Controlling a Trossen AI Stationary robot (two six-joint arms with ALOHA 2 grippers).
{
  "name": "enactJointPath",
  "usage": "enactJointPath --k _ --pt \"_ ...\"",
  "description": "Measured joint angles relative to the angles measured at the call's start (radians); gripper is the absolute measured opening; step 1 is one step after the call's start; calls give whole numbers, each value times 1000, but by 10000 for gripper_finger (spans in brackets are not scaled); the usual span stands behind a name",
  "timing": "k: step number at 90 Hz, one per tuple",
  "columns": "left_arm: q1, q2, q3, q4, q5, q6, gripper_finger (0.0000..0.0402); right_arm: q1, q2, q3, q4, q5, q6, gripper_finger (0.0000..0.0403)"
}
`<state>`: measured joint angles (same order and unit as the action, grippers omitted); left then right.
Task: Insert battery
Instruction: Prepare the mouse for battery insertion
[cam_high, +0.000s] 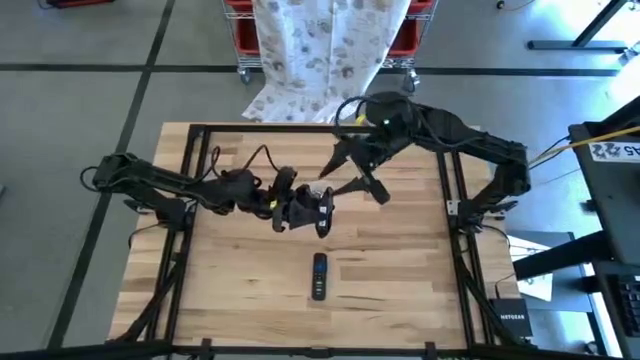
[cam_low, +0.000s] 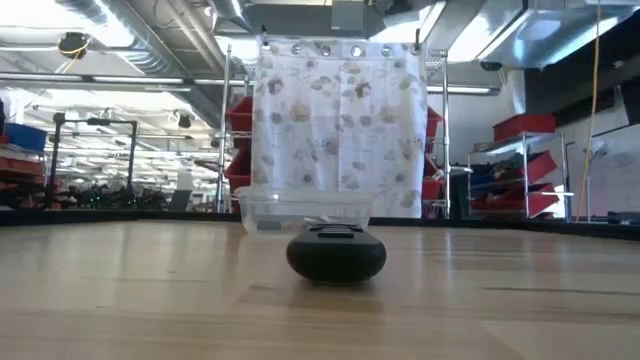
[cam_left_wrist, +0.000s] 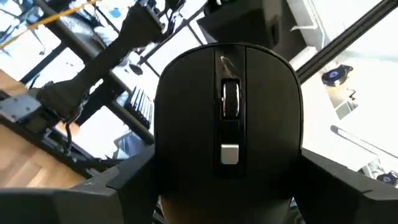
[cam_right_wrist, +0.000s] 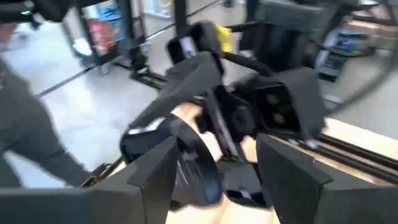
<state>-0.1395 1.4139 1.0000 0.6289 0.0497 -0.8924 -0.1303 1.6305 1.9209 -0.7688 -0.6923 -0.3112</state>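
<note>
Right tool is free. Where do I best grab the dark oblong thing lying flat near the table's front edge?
Come straight down with the open right tool and pinch the dark oblong object across its narrow width, at mid-length. It lies flat on the table with both long sides clear. Its top looks low and rounded, so a level approach would probably slip.

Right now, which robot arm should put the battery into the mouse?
Probably the right. The left gripper already grips the mouse above the table, while the right gripper hovers beside it with fingers open.
</note>
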Motion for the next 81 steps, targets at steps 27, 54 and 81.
enactJointPath --k 27,54,81 --pt "-4 0 0 -45 18 -23 282 0 37 1 -38 -112 -49 173" --pt "-3 0 0 -45 23 -38 282 13 43 1 -100 -110 -164 129" --pt "-6 2 -2 -60 48 -62 282 65 77 2 -97 -106 -195 86"
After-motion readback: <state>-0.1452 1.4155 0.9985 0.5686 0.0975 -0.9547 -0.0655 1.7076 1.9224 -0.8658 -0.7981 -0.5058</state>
